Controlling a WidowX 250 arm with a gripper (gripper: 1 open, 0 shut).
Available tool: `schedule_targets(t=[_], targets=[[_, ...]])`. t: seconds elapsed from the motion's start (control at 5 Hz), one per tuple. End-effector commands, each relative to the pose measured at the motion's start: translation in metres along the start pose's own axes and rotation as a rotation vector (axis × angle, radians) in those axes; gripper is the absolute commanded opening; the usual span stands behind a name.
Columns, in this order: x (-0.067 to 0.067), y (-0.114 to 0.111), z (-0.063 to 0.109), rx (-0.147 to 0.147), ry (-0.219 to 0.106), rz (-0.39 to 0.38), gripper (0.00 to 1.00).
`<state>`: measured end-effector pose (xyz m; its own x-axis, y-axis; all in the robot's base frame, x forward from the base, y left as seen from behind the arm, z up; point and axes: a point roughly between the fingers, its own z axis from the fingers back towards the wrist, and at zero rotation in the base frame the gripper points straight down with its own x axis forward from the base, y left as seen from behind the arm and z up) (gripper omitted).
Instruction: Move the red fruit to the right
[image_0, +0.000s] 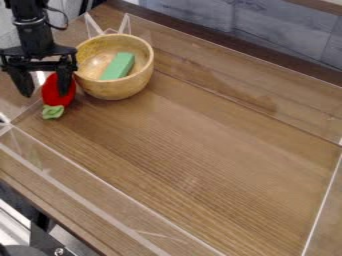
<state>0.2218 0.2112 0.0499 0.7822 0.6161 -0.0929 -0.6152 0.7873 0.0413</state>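
The red fruit (54, 92) is a small strawberry with a pale green leafy end (54, 112), lying on the wooden table at the far left, just left of the wooden bowl. My black gripper (43, 80) points straight down and stands open over it. One finger (20, 79) is to the fruit's left and the other (67, 76) is by its right side, so the jaws straddle its upper part without closing on it. The fingers hide the top of the fruit.
A wooden bowl (134, 85) holding a green block (119, 66) stands right beside the fruit. Clear plastic walls (327, 180) fence the wooden table (201, 140). Open tabletop stretches to the right of the bowl.
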Motion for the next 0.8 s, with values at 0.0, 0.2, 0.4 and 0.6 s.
schedule_targets(t=[0.0, 0.2, 0.4, 0.6], targets=[[0.007, 0.004, 0.011, 0.004, -0.05, -0.017, 1.0], [0.009, 0.002, 0.006, 0.005, -0.044, -0.062, 1.0], [0.009, -0.005, 0.002, 0.0, -0.034, -0.037, 1.0], [0.008, -0.011, -0.001, -0.007, -0.026, -0.012, 1.0]])
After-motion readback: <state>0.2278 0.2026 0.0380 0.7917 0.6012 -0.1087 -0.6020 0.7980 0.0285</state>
